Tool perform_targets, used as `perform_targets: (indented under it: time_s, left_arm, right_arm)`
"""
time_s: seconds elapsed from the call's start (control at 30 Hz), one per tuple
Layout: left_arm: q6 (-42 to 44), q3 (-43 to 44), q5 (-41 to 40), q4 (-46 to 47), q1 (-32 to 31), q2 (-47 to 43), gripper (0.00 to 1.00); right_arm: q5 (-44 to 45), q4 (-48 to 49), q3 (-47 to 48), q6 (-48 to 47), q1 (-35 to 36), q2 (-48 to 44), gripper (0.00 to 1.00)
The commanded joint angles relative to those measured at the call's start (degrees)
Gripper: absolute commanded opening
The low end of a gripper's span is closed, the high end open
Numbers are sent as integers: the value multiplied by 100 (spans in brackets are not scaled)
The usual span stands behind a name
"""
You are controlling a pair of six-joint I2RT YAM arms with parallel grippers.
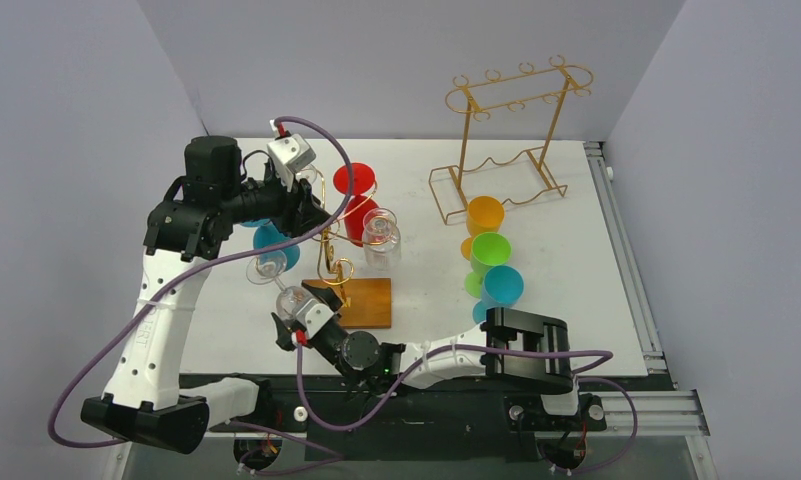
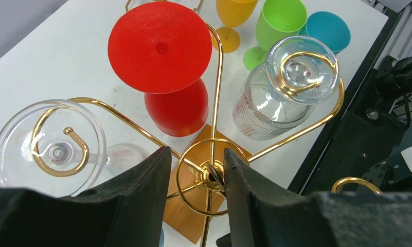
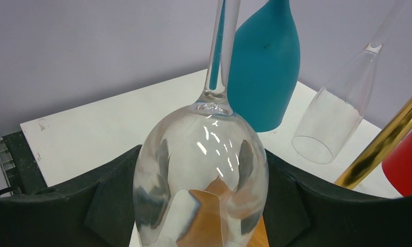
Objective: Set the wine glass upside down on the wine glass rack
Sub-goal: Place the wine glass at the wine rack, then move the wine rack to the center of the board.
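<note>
The wine glass (image 3: 201, 175) is cut off: stem at the top edge, rim at the bottom.

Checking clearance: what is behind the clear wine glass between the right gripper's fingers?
Behind the clear wine glass show an inverted teal plastic goblet and an inverted clear flute; its bowl covers the white table behind.

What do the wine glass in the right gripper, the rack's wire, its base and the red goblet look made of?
The wine glass looks like clear glass, possibly clear plastic: glossy highlights, see-through. The rack wire looks like polished gold-toned metal: mirror-like shine. The base looks like wood, flat brown; grain not visible. The red goblet is probably plastic: opaque, matte, dimpled foot.
</note>
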Motion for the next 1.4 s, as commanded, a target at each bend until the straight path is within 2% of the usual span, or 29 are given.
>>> perform_targets:
  time_s: [0.0,0.67,0.77,0.9,1.0,1.13,1.27,1.37]
  left_arm:
    - [24,337,-44,32,-40,42,39]
    - [8,422,-79,-7,-103,117,38]
    - [-1,435,-83,-3,-117,90,38]
    - [-106,576,-55,-3,-119,60,40]
    - [-224,764,1,-18,-117,45,44]
    - [-446,940,14,63,-117,-71,59]
    - [-573,1091,-70,70,-106,-192,68]
    - [-624,1175,-193,49,-109,-213,74]
  right_arm:
    - [-218,212,27,61,-2,193,70]
    - [-821,-100,-693,259,-64,272,71]
    - [-710,-102,-887,272,-62,107,72]
    - [-689,-405,-1212,376,-58,-666,74]
    - [-737,-1333,-1280,599,-56,-1529,72]
    - [-1102,-2865,-1096,872,-45,-2632,64]
    - [-1414,-4795,-494,1082,-27,-3409,63]
    - [-1503,-5803,133,1228,17,-3720,62]
